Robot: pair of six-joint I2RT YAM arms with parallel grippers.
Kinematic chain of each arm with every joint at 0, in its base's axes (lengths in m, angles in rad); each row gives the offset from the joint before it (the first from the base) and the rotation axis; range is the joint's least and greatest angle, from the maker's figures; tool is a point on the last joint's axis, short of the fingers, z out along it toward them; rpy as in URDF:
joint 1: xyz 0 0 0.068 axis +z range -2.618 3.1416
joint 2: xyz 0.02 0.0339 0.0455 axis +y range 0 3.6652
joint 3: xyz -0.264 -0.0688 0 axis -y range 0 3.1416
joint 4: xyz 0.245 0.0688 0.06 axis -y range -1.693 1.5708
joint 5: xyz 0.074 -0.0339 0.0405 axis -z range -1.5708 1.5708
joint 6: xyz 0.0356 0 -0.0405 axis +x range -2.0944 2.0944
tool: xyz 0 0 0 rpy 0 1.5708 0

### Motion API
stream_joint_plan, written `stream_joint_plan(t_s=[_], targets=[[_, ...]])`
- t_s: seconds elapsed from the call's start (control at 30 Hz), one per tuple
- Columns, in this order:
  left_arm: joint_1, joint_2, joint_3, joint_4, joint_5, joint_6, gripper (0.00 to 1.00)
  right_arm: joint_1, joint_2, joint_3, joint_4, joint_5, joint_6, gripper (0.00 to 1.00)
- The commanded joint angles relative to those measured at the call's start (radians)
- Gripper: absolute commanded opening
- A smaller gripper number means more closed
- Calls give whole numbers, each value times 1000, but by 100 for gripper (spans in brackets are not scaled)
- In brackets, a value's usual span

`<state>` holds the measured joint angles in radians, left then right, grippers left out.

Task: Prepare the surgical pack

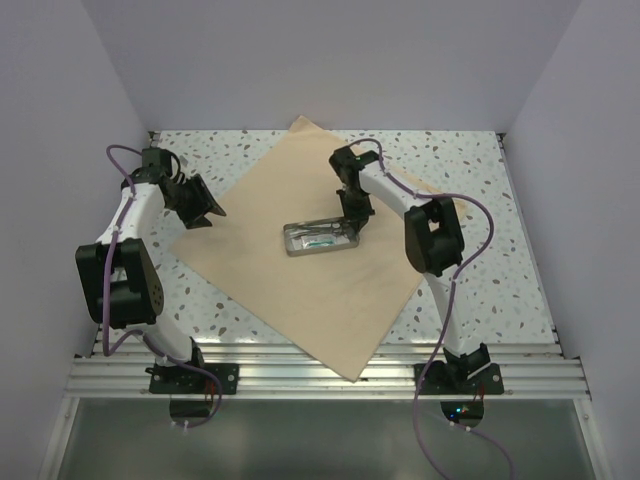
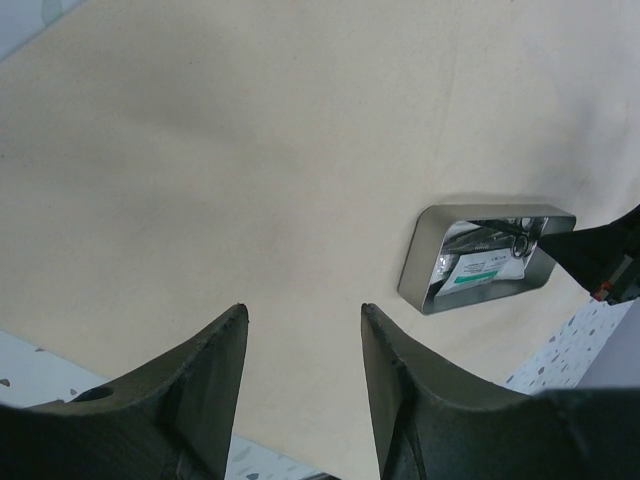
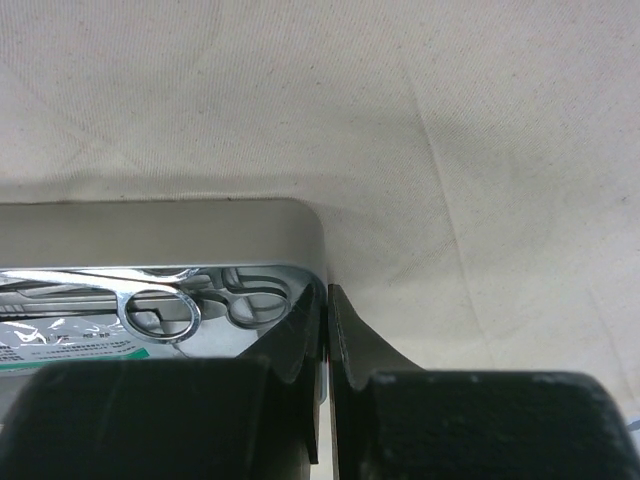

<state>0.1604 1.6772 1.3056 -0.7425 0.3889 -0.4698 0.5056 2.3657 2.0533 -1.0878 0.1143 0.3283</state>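
Overhead, I see the tan cloth wrapping sheet (image 1: 320, 300) spread flat as a wide square, turned corner-on, across the speckled white bench (image 1: 480, 280). A small rectangular steel tray (image 1: 287, 240) sits near its middle. My right end effector (image 1: 352, 228) is at the tray's right end. Only its wrist camera shows the grip: fingers pinched narrow on the end wall, one inside and one outside. That view also shows the shiny steel ring handles (image 3: 160, 312) of instruments lying in the tray. My left end effector (image 1: 205, 210) hangs over the sheet's left edge, fingers half open and holding nothing. Its wrist camera shows a white packet with a green band (image 2: 485, 272) in the tray; the print is too small for me to read.
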Motion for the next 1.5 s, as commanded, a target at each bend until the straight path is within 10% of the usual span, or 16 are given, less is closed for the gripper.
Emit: stream_joint_plan(t_s=[0.0, 0.57, 1.0, 1.33, 1.47], targets=[[-2, -34, 20, -3, 2, 11, 53, 8, 6, 45, -18, 5, 17, 4], [-2, -27, 21, -3, 2, 11, 53, 8, 7, 47, -24, 48, 2, 14], [-2, -33, 14, 5, 4, 16, 54, -7, -110, 114, -98, 54, -6, 67], [-7, -73, -51, 34, 22, 46, 54, -24, -598, -521, -78, -160, -86, 74], [-12, -111, -112, 48, 25, 59, 54, 147, -839, -815, -69, -284, 0, 71]])
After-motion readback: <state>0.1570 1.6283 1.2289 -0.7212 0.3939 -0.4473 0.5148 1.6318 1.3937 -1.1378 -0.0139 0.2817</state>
